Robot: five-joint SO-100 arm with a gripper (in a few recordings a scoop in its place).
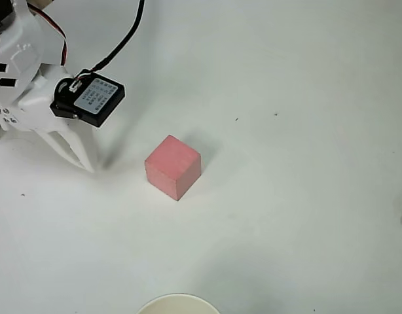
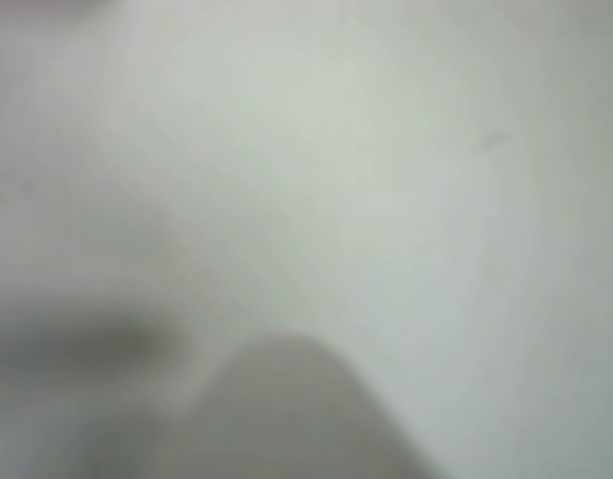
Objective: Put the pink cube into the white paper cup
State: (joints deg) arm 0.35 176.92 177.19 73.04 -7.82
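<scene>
A: Overhead view first, from the left: the white gripper is sitting at the far left with its pointed fingers aimed toward the pink cube. It is holding nothing. The fingers look pressed close together, in plain view below the black motor housing.

B: So which step is this?

A: I'm judging it as the approach, with the grasp not yet made. The cube is resting on the white table, right of the fingertips and apart from them, one corner turned toward the near edge.

B: What is the next move asking for?

A: Reaching right, straddling the cube across two flat faces, then closing. The turned cube may call for wrist rotation.

B: And the cup?

A: The white paper cup is showing its rim at the near edge, below the cube. Nothing is lying between them. The wrist view is giving blurred table surface.
</scene>
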